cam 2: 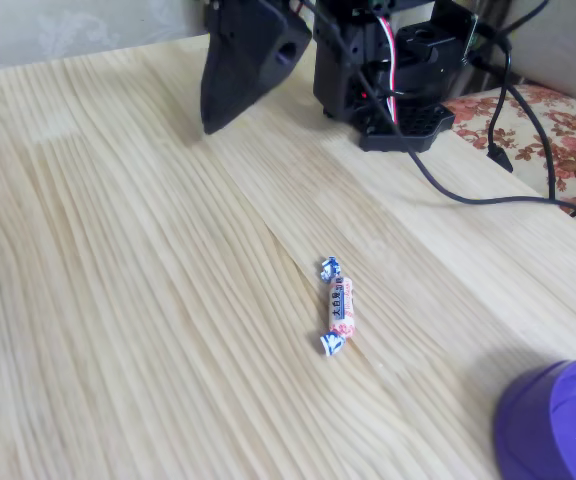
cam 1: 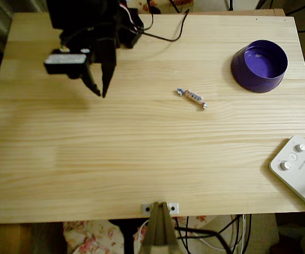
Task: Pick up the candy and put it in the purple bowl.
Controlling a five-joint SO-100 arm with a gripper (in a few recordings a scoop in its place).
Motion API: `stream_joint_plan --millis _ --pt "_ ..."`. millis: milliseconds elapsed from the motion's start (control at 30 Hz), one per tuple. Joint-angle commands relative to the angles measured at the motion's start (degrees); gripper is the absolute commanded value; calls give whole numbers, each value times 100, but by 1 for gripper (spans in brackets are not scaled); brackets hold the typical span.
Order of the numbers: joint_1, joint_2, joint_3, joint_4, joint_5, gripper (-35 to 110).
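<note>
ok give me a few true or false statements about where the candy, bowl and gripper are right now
1. The candy lies on the bare wooden table, outside the purple bowl. True.
2. The gripper is shut on the candy. False: it is well apart from the candy, to the candy's left in the overhead view, and holds nothing.
3. The purple bowl has a sweet inside it. False: its inside shows empty in the overhead view.
4. In the overhead view, the candy sits between the gripper and the purple bowl. True.
5. The white device with round knobs is touching the purple bowl. False: it sits at the table's lower right edge, clear of the bowl.
</note>
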State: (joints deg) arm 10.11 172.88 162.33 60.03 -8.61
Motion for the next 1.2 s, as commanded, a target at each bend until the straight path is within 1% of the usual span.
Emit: stream_joint_plan --millis 0,100,167,267,333,433,533,733,833,967,1167 --pt "-211 -308 -1002 378 141 -1" --pt "-650 -677 -1521 905 343 -1" --pt "-1160 -791 -1890 1213 448 -1" --pt "-1916 -1195 -2479 1503 791 -1" --pt "-2364 -1547 -2769 1564 809 -1" --pt "-2786 -1749 -2953 1477 729 -1" --pt "-3146 -2013 -3085 1380 896 -1" --pt "-3779 -2777 -3384 1213 281 -1" --pt "-4175 -2856 -3463 888 220 -1" --pt "-4790 -3261 -3700 791 149 -1" --pt "-5370 -3990 -4263 422 158 -1"
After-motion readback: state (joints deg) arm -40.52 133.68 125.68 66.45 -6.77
